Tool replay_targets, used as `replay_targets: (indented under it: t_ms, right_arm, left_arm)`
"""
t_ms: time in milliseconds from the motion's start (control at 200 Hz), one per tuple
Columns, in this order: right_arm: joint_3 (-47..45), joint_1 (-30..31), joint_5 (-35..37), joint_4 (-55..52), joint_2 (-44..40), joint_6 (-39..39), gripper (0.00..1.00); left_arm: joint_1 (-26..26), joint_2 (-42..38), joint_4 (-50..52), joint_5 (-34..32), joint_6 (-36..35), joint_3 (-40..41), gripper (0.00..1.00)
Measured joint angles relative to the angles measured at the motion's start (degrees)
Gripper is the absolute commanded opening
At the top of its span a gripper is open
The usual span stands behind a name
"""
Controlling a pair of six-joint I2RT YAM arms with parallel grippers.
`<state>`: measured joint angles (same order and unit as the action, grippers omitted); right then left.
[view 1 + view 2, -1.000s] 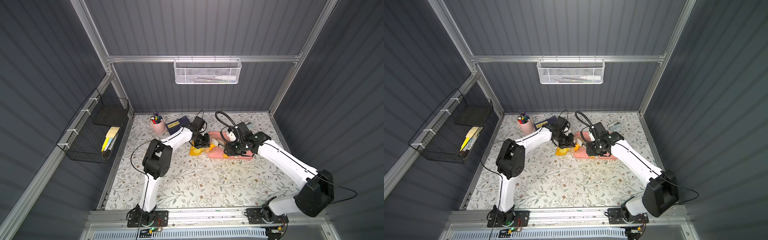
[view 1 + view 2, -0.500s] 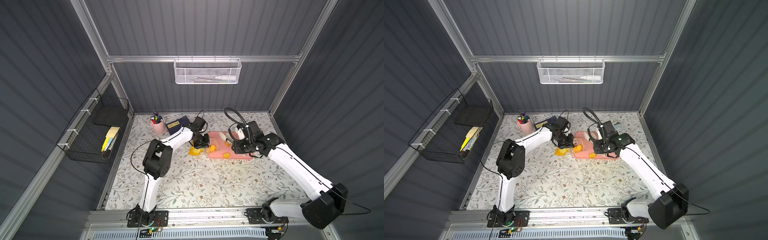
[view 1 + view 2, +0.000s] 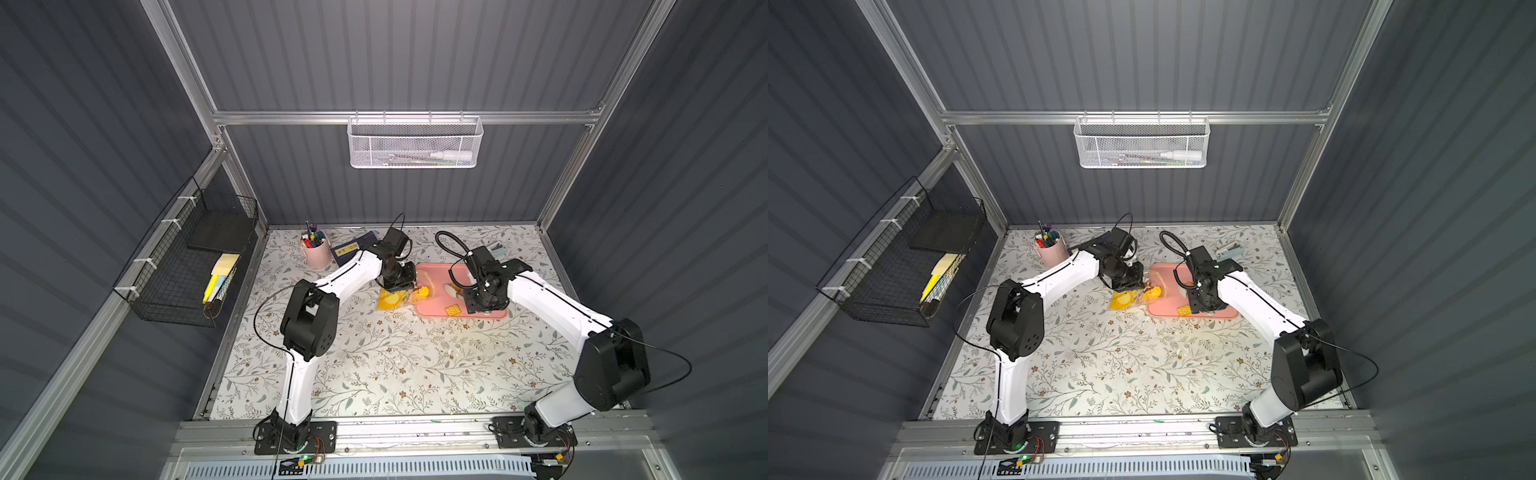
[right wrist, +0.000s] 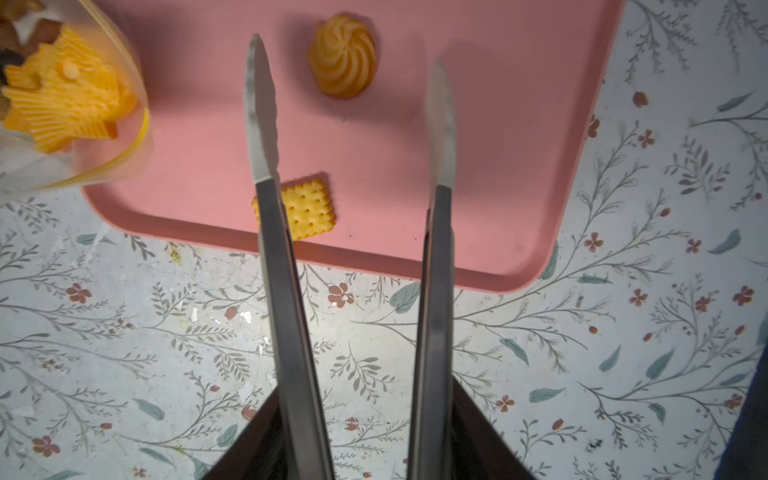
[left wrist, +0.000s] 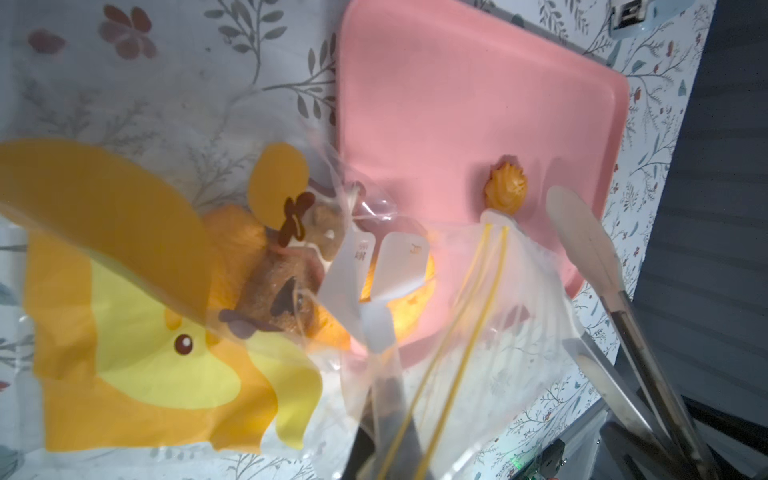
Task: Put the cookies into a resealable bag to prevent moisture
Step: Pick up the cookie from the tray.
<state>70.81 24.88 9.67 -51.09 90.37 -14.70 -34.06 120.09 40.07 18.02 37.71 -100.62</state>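
Observation:
The resealable bag (image 5: 124, 332) lies left of the pink tray (image 5: 457, 104), its mouth resting over the tray's edge. My left gripper (image 5: 382, 374) is shut on the bag's rim by the yellow seal strip. Several cookies (image 5: 282, 286) sit inside it, a ridged yellow one (image 4: 62, 99) nearest the mouth. On the tray lie a swirl cookie (image 4: 343, 62) and a square cracker (image 4: 309, 210). My right gripper (image 4: 345, 53) hangs open over the tray with nothing between its long fingers. The swirl cookie lies under the gap between its tips. In both top views the bag (image 3: 395, 298) (image 3: 1123, 300) shows beside the tray.
A pink pen cup (image 3: 314, 249) and a dark notebook (image 3: 353, 251) stand behind the left arm. A small clip-like object (image 3: 496, 249) lies at the back right. A black wire basket (image 3: 187, 266) hangs on the left wall, a white mesh basket (image 3: 413, 143) on the back wall.
My right gripper has drawn back from the bag's mouth to above the tray, and its fingers have spread wider. The left gripper and the bag's mouth have moved slightly.

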Motion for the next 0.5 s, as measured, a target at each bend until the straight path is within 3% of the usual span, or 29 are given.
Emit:
replay_targets:
  t_ms: [110, 340, 500]
  right_arm:
    - [0.37, 0.46, 1.18, 0.02, 1.88, 0.46, 0.52]
    - [0.70, 0.76, 1.75, 0.09, 3.72, 1.55, 0.35]
    - [0.79, 0.94, 1.27, 0.02, 2.78, 1.55, 0.31]
  left_arm:
    - [0.00, 0.00, -0.31, 0.00, 0.00, 0.11, 0.00]
    - [0.00, 0.02, -0.50, 1.14, 0.00, 0.15, 0.00]
    - [0.00, 0.02, -0.94, 1.57, 0.02, 0.63, 0.00]
